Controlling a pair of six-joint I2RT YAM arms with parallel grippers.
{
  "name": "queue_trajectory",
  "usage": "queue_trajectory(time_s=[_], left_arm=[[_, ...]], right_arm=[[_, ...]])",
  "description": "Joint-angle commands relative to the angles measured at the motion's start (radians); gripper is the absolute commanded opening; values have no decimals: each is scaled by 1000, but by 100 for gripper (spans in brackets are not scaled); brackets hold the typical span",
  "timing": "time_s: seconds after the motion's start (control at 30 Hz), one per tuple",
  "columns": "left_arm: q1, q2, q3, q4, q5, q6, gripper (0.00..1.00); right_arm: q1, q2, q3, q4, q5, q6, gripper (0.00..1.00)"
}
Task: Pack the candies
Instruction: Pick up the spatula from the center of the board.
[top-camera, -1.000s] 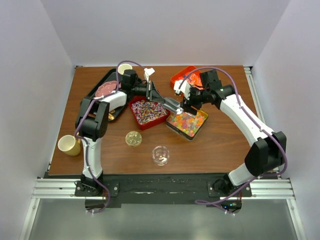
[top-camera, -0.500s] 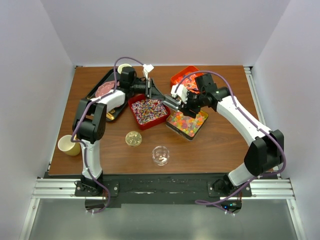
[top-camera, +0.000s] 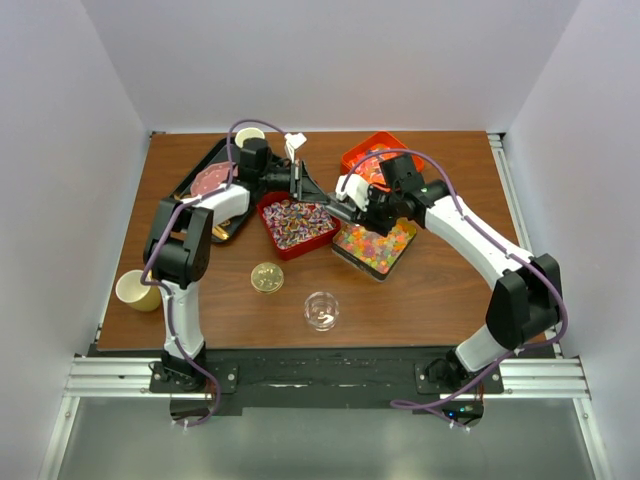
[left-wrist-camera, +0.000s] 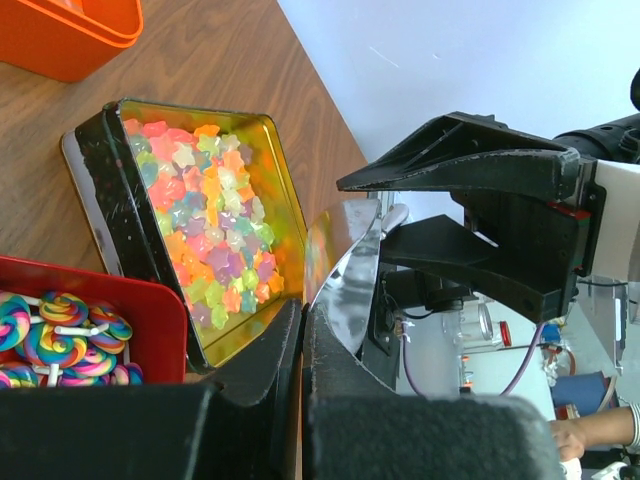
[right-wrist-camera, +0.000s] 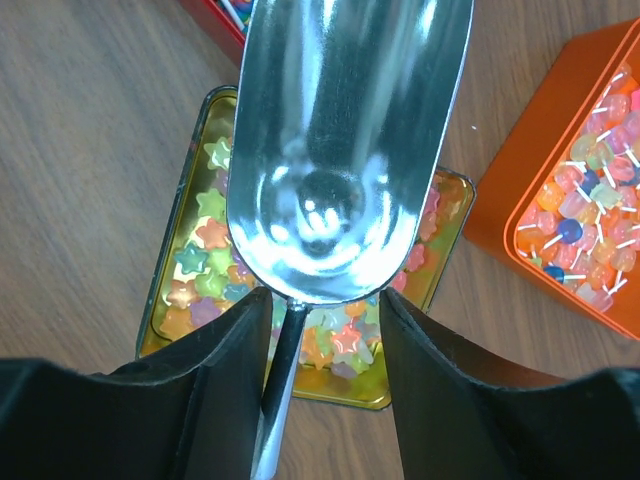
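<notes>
Your star candies lie heaped in a gold tin near the middle of the surface. At 10 o'clock from it, touching or just beside its corner, a red tray holds the swirl candies. At 12 o'clock from the tin, an orange tray holds stick lollipops.

Your right end effector is closing on a metal scoop's thin handle, which runs down between the fingers against the one on the left side of the wrist view. The bowl hangs above the tin, mouth toward the red tray.

Your left end effector sits at the red tray's 12 o'clock edge, facing the scoop. Its jaws are drawn almost together, with only a thin seam between them and the rim of the scoop's bowl pinched in it.

A clear jar stands at 7 o'clock from the tin. A round gold lid lies at 10 o'clock from the jar.
</notes>
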Motion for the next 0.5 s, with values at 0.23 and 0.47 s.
queue_trajectory(time_s=[0.23,0.47], left_arm=[[3,-73,-32,106,45,-63,0],[6,-61,-24,85,25,-42,0]], right_arm=[[3,-5,-29,45,31,33,41],[3,17,36,-11,11,41,0]])
